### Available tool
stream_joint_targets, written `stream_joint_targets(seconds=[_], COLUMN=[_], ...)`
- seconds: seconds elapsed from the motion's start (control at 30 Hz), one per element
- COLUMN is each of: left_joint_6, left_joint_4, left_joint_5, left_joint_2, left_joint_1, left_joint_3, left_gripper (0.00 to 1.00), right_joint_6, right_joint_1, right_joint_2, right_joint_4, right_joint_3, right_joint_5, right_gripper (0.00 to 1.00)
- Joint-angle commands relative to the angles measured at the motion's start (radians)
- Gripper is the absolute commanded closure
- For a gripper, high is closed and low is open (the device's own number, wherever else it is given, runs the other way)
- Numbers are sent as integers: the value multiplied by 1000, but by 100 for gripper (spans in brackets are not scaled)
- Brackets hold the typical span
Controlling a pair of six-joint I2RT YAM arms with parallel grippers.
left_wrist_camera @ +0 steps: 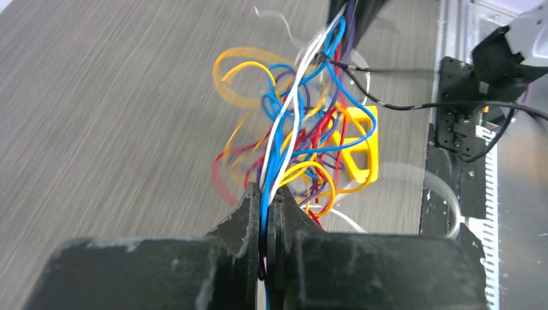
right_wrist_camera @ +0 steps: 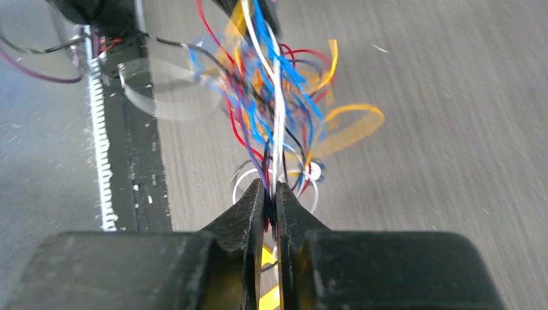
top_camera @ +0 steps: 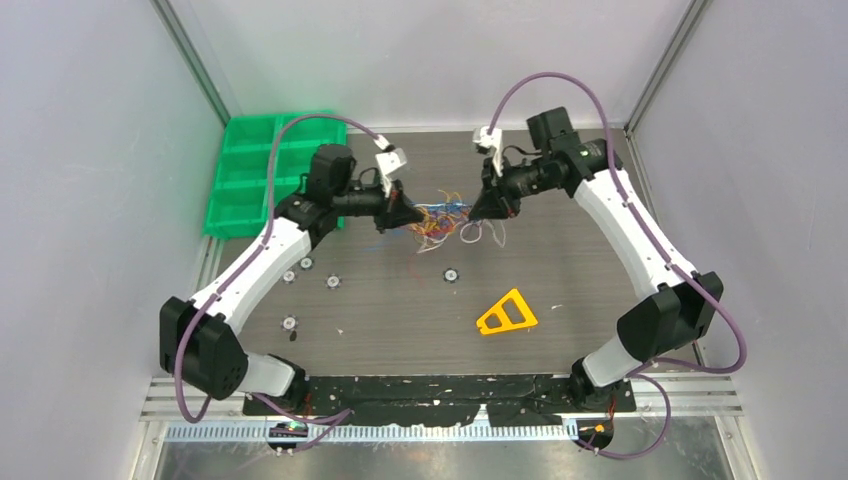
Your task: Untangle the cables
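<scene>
I see my 2 arms stretched in toward the cables [top_camera: 447,216] from opposite sides. The left arm [top_camera: 255,262] ends just left of the cables, with the left gripper [top_camera: 408,212] pinched tight on several strands. The right arm [top_camera: 640,235] ends just right of them, and the right gripper [top_camera: 487,205] is likewise clamped on strands.

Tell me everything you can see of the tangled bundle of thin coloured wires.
The tangled bundle of thin coloured wires mixes blue, white, red, yellow, orange, purple and black flexible strands in loose loops. It stretches between the left gripper, shut on blue and white strands, and the right gripper, shut on the opposite side, over the far middle of the dark wood-grain table. Some loops look blurred; whether any touch the table is unclear.
</scene>
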Motion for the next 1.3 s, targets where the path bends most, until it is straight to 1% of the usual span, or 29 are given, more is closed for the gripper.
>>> stream_joint_targets(seconds=[0.0, 0.03, 0.07, 0.1, 0.2, 0.27, 0.33, 0.47, 0.63, 0.7, 0.8, 0.87, 0.93, 1.0, 1.07, 1.17, 1.27], left_joint_6=[-20, -15, -13, -12, -13, -19, -20, 7, 45, 100, 203, 253, 269, 253, 230, 306, 377], left_joint_4=[-1, -2, -8, -17, -56, -78, -116, -195, -233, -279, -337, -366, -376, -372, -370, -435, -468], left_joint_5=[81, 80, 76, 65, 62, 36, 3, -12, -29, -72, -99, -105, -103, -60, -64, -96, -113], left_joint_2=[-102, -122, -139, -149, -153, -146, -133, -108, -96, -101, -118, -122, -122, -121, -118, -121, -136], left_joint_1=[174, 203, 225, 245, 280, 281, 286, 338, 347, 354, 394, 415, 420, 420, 419, 429, 435], left_joint_3=[-78, -96, -110, -116, -115, -106, -84, -48, -48, -49, -73, -89, -103, -108, -102, -90, -120], left_gripper=[100, 100, 100, 100, 100, 100, 100, 100, 100, 100, 100, 100, 100, 100, 100, 100, 88], right_joint_6=[-50, -68, -70, -69, -52, -20, 27, 102, 103, 123, 144, 149, 154, 174, 185, 186, 178], right_joint_1=[-164, -216, -240, -289, -387, -442, -491, -613, -642, -657, -705, -723, -726, -721, -717, -731, -738], right_joint_2=[-53, -44, -40, -32, -17, -5, -10, -23, -8, -13, -22, -15, -6, 8, 21, 21, 27], right_joint_4=[-63, -76, -90, -92, -95, -81, -37, 55, 73, 115, 178, 187, 189, 192, 199, 230, 243], right_joint_3=[12, 14, 14, 17, 39, 68, 78, 103, 112, 98, 83, 87, 82, 70, 61, 48, 50], right_joint_5=[22, 30, 49, 55, 56, 56, 75, 119, 192, 238, 291, 311, 299, 285, 294, 345, 364], right_gripper=[87, 90, 92, 94, 95, 95, 95, 94, 95, 95, 95, 95, 95, 95, 95, 95, 95])
